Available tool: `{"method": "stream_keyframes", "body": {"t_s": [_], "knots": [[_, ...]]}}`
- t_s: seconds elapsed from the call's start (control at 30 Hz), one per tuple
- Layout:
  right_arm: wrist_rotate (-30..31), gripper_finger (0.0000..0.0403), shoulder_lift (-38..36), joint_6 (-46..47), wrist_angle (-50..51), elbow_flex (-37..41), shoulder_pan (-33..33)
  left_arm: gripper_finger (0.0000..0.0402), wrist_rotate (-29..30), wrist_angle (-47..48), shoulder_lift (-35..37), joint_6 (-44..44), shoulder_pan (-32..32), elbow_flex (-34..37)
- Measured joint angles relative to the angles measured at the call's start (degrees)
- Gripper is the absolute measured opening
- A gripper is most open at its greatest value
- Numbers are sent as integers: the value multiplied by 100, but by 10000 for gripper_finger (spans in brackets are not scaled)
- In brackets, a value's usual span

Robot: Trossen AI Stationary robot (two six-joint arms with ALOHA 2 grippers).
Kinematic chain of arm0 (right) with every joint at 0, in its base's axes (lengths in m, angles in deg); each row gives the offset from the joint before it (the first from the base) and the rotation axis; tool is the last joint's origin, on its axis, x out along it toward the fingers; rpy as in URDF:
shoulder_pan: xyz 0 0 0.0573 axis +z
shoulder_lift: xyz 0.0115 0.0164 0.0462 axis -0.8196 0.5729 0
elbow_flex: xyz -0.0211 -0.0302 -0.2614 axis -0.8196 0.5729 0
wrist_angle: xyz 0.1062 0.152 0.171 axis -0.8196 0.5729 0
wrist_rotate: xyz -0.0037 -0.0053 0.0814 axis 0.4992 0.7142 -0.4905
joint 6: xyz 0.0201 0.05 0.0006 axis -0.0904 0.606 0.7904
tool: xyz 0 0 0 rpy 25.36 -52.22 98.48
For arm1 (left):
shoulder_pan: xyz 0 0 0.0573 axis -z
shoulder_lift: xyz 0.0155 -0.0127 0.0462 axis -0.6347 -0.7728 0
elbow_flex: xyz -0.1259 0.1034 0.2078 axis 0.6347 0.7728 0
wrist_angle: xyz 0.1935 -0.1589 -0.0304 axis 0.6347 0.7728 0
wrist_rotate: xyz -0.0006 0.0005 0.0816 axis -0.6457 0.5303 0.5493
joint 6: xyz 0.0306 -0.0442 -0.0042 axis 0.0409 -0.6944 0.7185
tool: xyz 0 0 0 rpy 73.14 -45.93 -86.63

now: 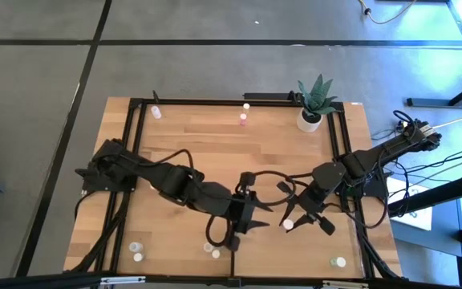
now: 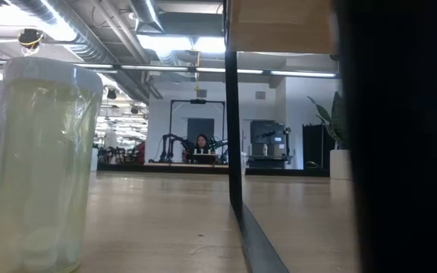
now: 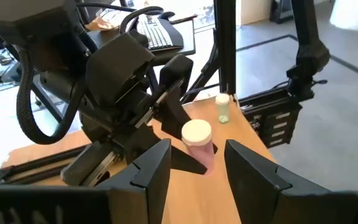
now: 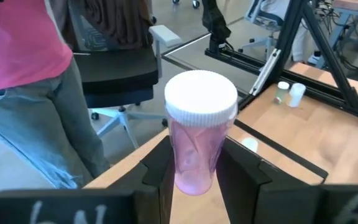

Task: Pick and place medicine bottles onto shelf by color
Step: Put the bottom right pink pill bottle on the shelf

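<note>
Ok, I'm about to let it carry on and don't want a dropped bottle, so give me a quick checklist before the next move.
1. Right gripper shut on the pink translucent medicine bottle with white cap: ok.
2. Bottle upright between the fingers, cap on: ok.
3. Left gripper open, holding nothing: ok.
4. Clearance between the two grippers, close together near the table's front middle: not ok, tight.
5. Shelf location and the pink spot on it: cannot tell.
6. Person in pink top standing beside the table: not ok.

bottles (image 1: pixel 139 250): 8 | plant (image 1: pixel 314 99): 1 | arms: 2
</note>
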Motion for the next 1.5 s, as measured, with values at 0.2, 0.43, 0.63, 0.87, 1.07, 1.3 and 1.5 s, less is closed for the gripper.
{"method": "stream_keyframes", "body": {"t_s": [0.2,0.43,0.63,0.87,1.07,1.3,1.5], "knots": [[40,104,0,10,21,0,0,143,0,25,-1,44,0,0],[260,104,1,12,27,0,0,143,20,19,-208,-117,0,-9],[261,104,2,87,26,0,2,143,22,9,-318,-146,-7,-9],[265,104,2,103,37,0,0,146,28,-24,-318,-288,-11,-9],[272,104,2,103,185,2,0,146,28,18,-318,-465,-11,-9],[272,104,2,81,190,2,0,145,32,-35,-348,-465,-22,-9],[272,104,2,-40,189,2,0,145,35,-89,-486,-441,-76,-7]]}}
